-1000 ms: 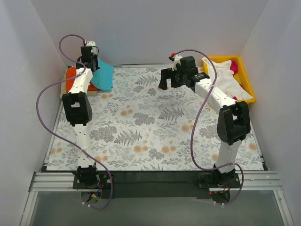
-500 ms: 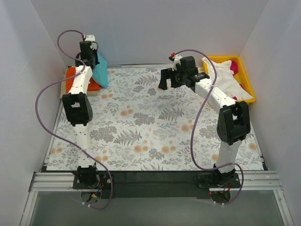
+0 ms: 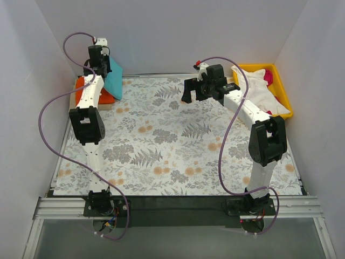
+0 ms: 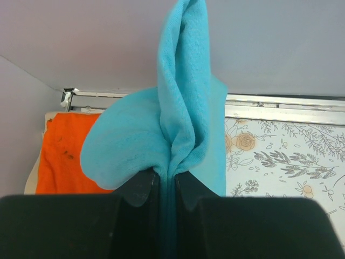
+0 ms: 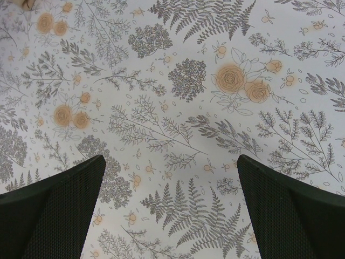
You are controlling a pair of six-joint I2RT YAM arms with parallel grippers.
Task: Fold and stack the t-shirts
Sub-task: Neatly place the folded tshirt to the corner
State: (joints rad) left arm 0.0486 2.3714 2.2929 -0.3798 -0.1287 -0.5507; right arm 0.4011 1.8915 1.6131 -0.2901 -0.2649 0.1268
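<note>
Left gripper (image 3: 100, 56) is up at the far-left corner, raised off the surface (image 3: 172, 162). It is clamped on a bunched fold of the teal shirt (image 3: 114, 81). In the wrist view the left gripper (image 4: 166, 186) shows only a thin gap, packed with cloth pinched between the fingers (image 4: 141, 189). The teal shirt (image 4: 186, 124) runs out of the pinch as a narrow ridge, with a looser lobe billowing to the left. From above it hangs off the gripper as a slanted panel, lower edge near the far-left edge of the floral print. Can't tell if it touches the surface.

Orange shirt (image 3: 86, 90) lies flat and folded just left of the teal one, on a pale board (image 3: 72, 103) at the far-left corner. In the wrist view the orange shirt (image 4: 64, 156) is partly hidden behind the teal lobe. Whether the two touch is unclear.

Right gripper (image 3: 192, 89) hovers over the far middle of the surface, wide open and holding nothing. In its wrist view the right gripper (image 5: 171, 162) has both fingers (image 5: 54, 210) far apart at the frame's lower corners, with only floral print between them.

Tray (image 3: 282, 81) sits at the far-right corner. White shirt (image 3: 261, 94) is crumpled in it and drapes over the near rim. A bit of magenta shirt (image 3: 268, 76) shows behind the white one.
</note>
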